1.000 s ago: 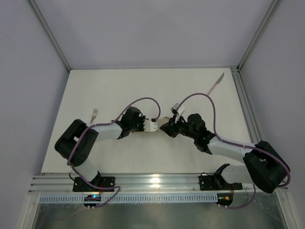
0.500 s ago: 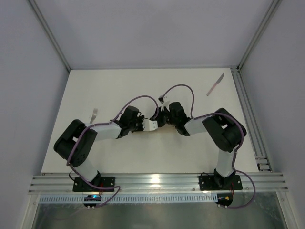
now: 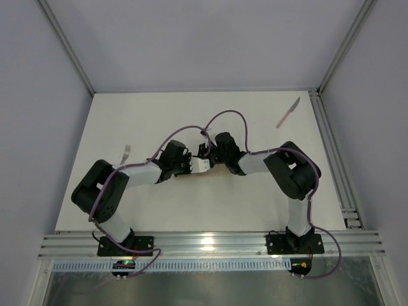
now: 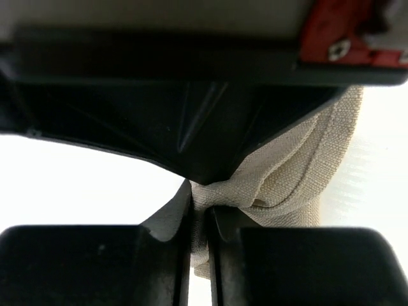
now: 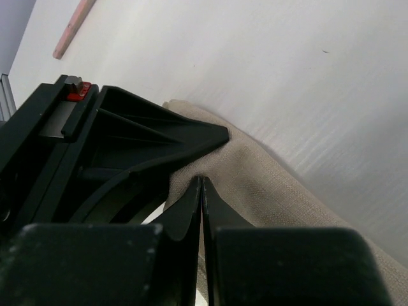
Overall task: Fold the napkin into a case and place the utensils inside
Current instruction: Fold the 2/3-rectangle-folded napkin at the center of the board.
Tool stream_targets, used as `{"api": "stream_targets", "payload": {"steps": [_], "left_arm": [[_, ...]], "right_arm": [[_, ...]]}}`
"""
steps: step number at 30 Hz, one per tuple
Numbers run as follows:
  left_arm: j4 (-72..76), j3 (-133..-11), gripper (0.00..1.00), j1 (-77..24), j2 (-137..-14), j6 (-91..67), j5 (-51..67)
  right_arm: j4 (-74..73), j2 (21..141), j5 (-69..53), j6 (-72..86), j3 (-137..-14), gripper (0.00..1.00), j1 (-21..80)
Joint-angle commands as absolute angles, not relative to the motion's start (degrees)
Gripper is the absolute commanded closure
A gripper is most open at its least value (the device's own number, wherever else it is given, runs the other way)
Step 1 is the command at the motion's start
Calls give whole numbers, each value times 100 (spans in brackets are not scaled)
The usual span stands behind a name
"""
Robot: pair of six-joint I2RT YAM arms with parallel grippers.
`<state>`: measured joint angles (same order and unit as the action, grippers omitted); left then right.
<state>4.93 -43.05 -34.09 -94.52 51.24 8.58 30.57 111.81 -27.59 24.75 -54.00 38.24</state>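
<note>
Well to the left of the napkin (image 4: 306, 166) the silvery utensil (image 3: 126, 153) lies flat on the table (image 3: 255, 197), with nothing touching it; the napkin itself sits bunched under both grippers, so only a strip of it shows from above; at the napkin's left end the left gripper (image 4: 199, 209) is clamped on a gathered fold, its jaws nearly together with cloth between them; that pinch looks thin, so a pull could slide the fold out and undo it; at the napkin's right side the right gripper (image 5: 201, 191) has its jaws closed tight, tips pressed against the cloth; I cannot tell whether any fabric is caught there; if none is, moving it would likely only shove and crumple the napkin; the two grippers are almost touching over the napkin, so a small misjudged move may knock them together; far right of the napkin lies the knife (image 3: 288, 113), and a lumpy case may be too tight for it
</note>
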Motion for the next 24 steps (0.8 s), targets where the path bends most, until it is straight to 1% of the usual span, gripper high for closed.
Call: {"api": "stream_targets", "payload": {"steps": [1, 3, 7, 8, 9, 11, 15, 16, 18, 20, 24], "left_arm": [[203, -4456, 82, -3401, -9378, 4992, 870], [-17, -4508, 75, -3401, -9317, 5018, 931], [-597, -4553, 72, -3384, -9132, 5054, 1001], [-693, -4553, 70, -3375, -9071, 5089, 1054], [-903, -4544, 65, -3331, -8940, 5141, 1124], [-1176, -4570, 61, -3279, -8816, 5203, 1327], [-2089, -4772, 61, -3024, -8596, 5308, 1827], [-2240, -4842, 61, -2954, -8517, 5274, 2133], [-2739, -5184, 64, -2647, -8438, 5169, 2512], [-2935, -5640, 67, -2331, -8464, 4704, 2855], [-2779, -6020, 70, -2303, -8771, 3737, 3120]], "right_arm": [[2164, 11364, -2760, 2171, -5721, 96, 3990], [1752, 11513, -2725, 2092, -5958, 96, 3999], [1354, 11628, -2514, 2048, -6134, 96, 3999], [1284, 11645, -2461, 2039, -6187, 96, 3990], [1144, 11646, -2409, 2039, -6214, 96, 3999], [1064, 11681, -2356, 2021, -6258, 96, 3999], [923, 11698, -2268, 2021, -6302, 96, 3999], [923, 11698, -2250, 2021, -6302, 96, 3999], [897, 11681, -2233, 1995, -6302, 96, 3999], [905, 11681, -2232, 1986, -6293, 96, 3999], [949, 11681, -2311, 1978, -6284, 96, 3999]]}}
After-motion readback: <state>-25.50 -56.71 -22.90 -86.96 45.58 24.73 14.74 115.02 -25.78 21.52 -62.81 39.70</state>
